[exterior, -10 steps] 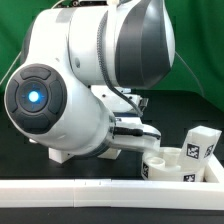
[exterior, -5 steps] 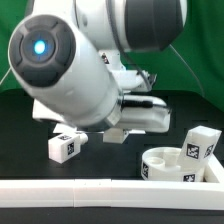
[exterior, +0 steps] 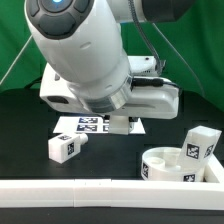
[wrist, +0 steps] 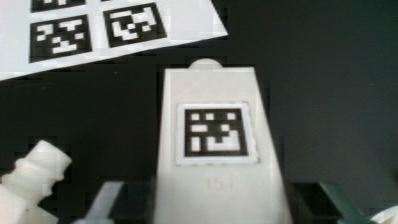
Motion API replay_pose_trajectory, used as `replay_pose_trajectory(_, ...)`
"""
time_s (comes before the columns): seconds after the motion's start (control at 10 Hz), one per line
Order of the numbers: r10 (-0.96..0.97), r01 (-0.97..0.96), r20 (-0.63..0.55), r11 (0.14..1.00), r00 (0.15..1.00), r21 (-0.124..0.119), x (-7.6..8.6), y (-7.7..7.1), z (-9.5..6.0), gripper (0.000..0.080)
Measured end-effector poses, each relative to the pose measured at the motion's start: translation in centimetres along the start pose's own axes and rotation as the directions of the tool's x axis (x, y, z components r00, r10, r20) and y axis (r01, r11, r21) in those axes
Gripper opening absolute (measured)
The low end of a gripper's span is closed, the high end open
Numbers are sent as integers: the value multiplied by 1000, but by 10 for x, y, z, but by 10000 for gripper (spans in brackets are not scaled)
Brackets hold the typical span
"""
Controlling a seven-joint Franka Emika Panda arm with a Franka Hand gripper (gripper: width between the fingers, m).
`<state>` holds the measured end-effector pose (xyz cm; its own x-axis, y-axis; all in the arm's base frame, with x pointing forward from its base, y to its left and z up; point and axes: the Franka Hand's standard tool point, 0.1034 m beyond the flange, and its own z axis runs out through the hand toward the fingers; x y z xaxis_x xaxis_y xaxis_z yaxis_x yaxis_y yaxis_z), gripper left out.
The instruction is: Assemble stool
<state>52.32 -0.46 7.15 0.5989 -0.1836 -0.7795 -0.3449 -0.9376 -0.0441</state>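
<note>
My gripper hangs above the table, shut on a white stool leg. In the wrist view this leg fills the middle, with its square tag facing the camera. It sits between my gripper's two fingers. The round ring seat lies at the exterior view's lower right. A second leg stands by its far rim. A third leg lies on the black table at the exterior view's left. A ridged white part shows blurred beside the held leg.
The marker board lies flat on the table behind and below the gripper; it also shows in the wrist view. A long white rail runs along the front edge. Green cloth hangs behind.
The arm has moved up, carrying the leg. The lying leg and the marker board have come into view.
</note>
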Motion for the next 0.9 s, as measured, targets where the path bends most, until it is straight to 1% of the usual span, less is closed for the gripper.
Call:
replay_pose_trajectory(0.1, -29, 29, -11, 1000, 1000, 0, 4, 0, -6, 335)
replay_pose_trajectory(0.2, -57, 55, -112, 998, 992, -20, 13, -9, -26, 335)
replay_pose_trajectory(0.3, -86, 79, -204, 996, 975, -42, 2, -20, -44, 335)
replay_pose_trajectory(0.4, -94, 86, -275, 995, 957, -40, -7, -25, -46, 335)
replay_pose_trajectory(0.5, -92, 84, -338, 996, 937, -36, -1, -24, -47, 335)
replay_pose_trajectory(0.6, -94, 87, -430, 996, 898, -35, 4, -27, -53, 335)
replay_pose_trajectory(0.7, -94, 90, -501, 995, 860, -33, 4, -28, -55, 335)
replay_pose_trajectory(0.8, -119, 103, -567, 993, 815, -60, 7, -28, -57, 335)
replay_pose_trajectory(0.9, -180, 127, -620, 983, 763, -130, 10, -30, -62, 335)
